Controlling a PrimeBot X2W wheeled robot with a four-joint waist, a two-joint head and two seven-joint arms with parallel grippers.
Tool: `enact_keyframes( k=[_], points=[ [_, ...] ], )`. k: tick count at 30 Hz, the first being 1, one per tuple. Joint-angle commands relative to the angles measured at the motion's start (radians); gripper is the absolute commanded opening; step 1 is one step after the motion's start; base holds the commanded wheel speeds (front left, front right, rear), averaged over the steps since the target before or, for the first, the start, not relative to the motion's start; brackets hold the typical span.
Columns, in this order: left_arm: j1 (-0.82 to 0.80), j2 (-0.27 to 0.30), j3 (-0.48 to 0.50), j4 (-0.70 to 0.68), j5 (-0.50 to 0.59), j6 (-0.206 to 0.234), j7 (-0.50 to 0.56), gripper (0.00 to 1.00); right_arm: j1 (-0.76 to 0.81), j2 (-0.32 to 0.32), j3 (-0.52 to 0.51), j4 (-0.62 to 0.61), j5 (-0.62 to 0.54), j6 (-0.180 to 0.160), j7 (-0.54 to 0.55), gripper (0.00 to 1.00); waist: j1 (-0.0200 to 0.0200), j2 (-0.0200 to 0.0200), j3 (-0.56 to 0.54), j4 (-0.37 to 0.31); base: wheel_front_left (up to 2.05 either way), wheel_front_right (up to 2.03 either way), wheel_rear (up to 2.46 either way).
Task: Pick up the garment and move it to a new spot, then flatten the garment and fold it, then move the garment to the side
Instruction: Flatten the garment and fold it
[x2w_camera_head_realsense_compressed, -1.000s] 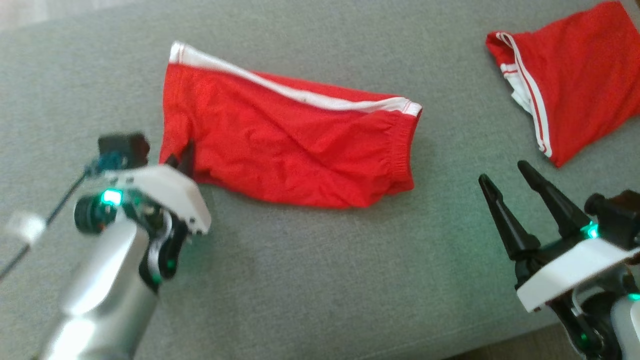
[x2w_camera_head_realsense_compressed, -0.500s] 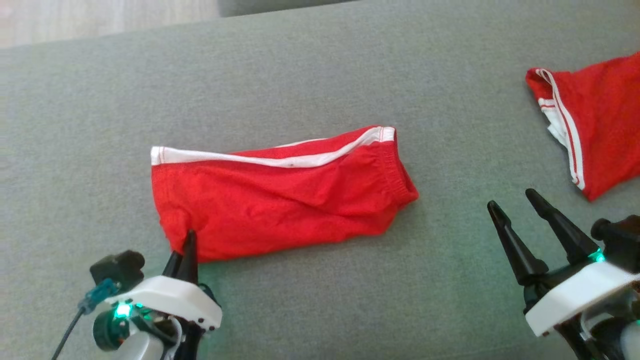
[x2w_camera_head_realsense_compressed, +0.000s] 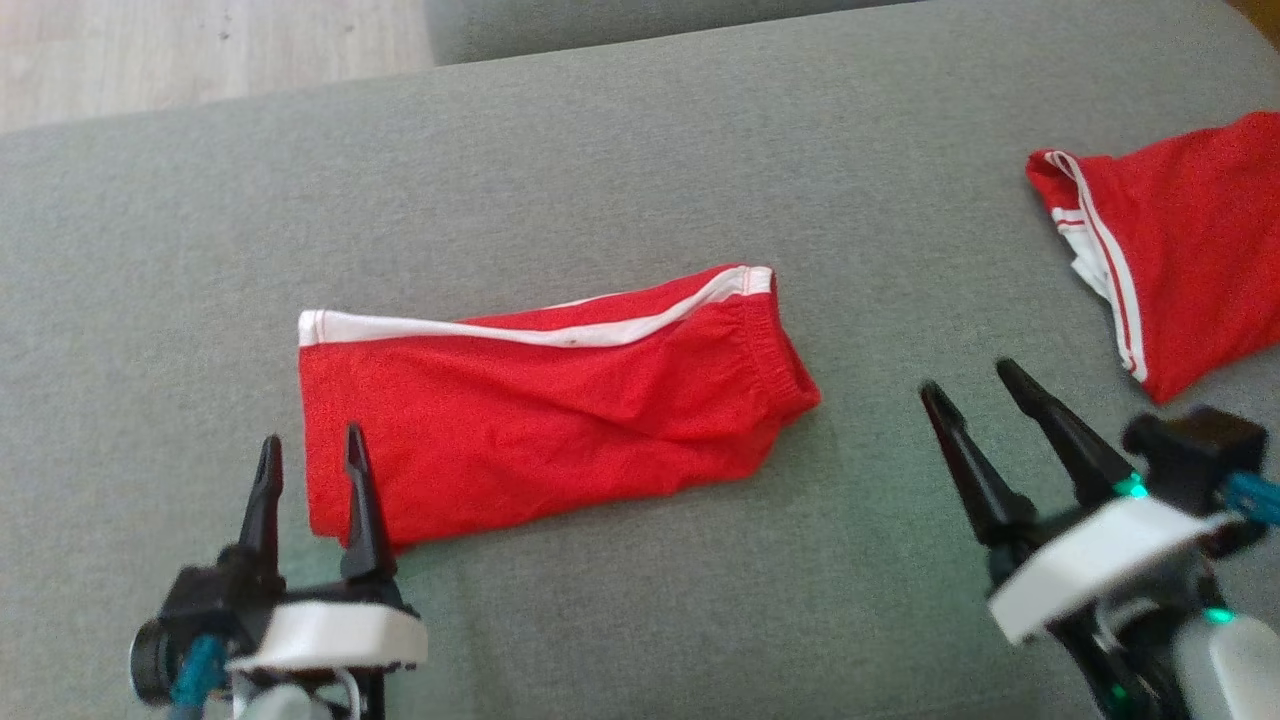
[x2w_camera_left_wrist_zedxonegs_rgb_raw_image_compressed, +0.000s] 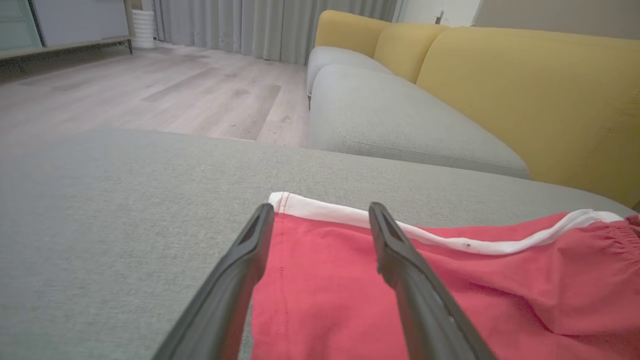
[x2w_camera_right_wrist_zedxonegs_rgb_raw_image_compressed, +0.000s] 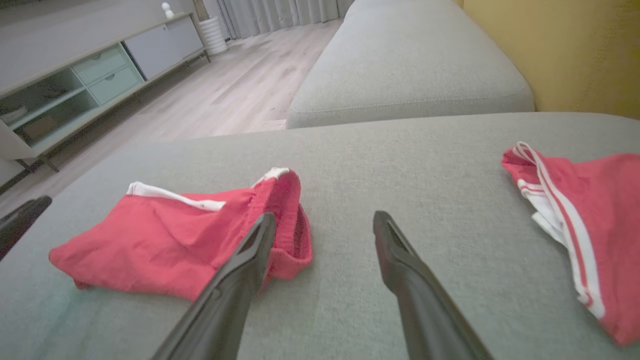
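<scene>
The garment (x2w_camera_head_realsense_compressed: 560, 420), red shorts with a white stripe along the far edge, lies folded flat in the middle of the grey sofa cushion (x2w_camera_head_realsense_compressed: 600, 180). My left gripper (x2w_camera_head_realsense_compressed: 310, 440) is open at the garment's near left corner; its right finger (x2w_camera_head_realsense_compressed: 360, 500) overlaps the red cloth and the other stands just off the edge. The left wrist view has the garment (x2w_camera_left_wrist_zedxonegs_rgb_raw_image_compressed: 450, 300) lying under the open left gripper (x2w_camera_left_wrist_zedxonegs_rgb_raw_image_compressed: 320, 206), nothing pinched. My right gripper (x2w_camera_head_realsense_compressed: 968, 378) is open to the right of the garment, apart from it; in its wrist view, the right gripper (x2w_camera_right_wrist_zedxonegs_rgb_raw_image_compressed: 324, 216) points past the waistband end (x2w_camera_right_wrist_zedxonegs_rgb_raw_image_compressed: 290, 220).
A second red garment with white stripes (x2w_camera_head_realsense_compressed: 1180, 250) lies at the cushion's far right, also seen as the striped garment (x2w_camera_right_wrist_zedxonegs_rgb_raw_image_compressed: 590, 220). Wooden floor (x2w_camera_head_realsense_compressed: 200, 50) lies beyond the cushion's far left edge. Another grey cushion (x2w_camera_left_wrist_zedxonegs_rgb_raw_image_compressed: 400, 120) and yellow backrests (x2w_camera_left_wrist_zedxonegs_rgb_raw_image_compressed: 525, 85) stand beyond.
My left gripper has opened and let go of the garment's near left corner, and the garment now lies flat. The head camera has shifted. The right gripper stays open.
</scene>
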Motion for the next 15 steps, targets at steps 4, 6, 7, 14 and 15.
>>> enact_keyframes(
  k=[4,6,7,14,15],
  points=[
    [0.033,-0.023,0.083,-0.069,0.117,0.018,-0.016,1.0,-0.113,0.081,0.029,0.024,-0.036,-0.001,0.021,1.0,0.0,-0.0001,0.005,0.027,0.0,0.0,0.0],
    [0.058,-0.061,0.109,-0.095,0.18,0.018,-0.016,1.0,-0.145,0.116,0.041,0.066,-0.066,-0.001,0.026,1.0,0.0,-0.0001,0.007,0.045,0.0,0.0,0.0],
    [0.072,-0.083,0.123,-0.105,0.204,0.014,-0.017,1.0,-0.161,0.131,0.045,0.088,-0.076,-0.001,0.03,1.0,0.0,-0.0001,0.009,0.053,0.0,0.0,0.0],
    [0.135,-0.188,0.183,-0.095,0.313,-0.069,-0.017,1.0,-0.274,0.18,0.061,0.291,-0.143,-0.001,0.046,1.0,0.0,-0.0001,0.025,0.107,0.0,0.0,0.0],
    [0.134,-0.204,0.203,-0.086,0.33,-0.091,-0.017,1.0,-0.305,0.184,0.057,0.354,-0.172,-0.001,0.039,1.0,0.0,-0.0001,0.03,0.118,0.0,0.0,0.0]
  ],
)
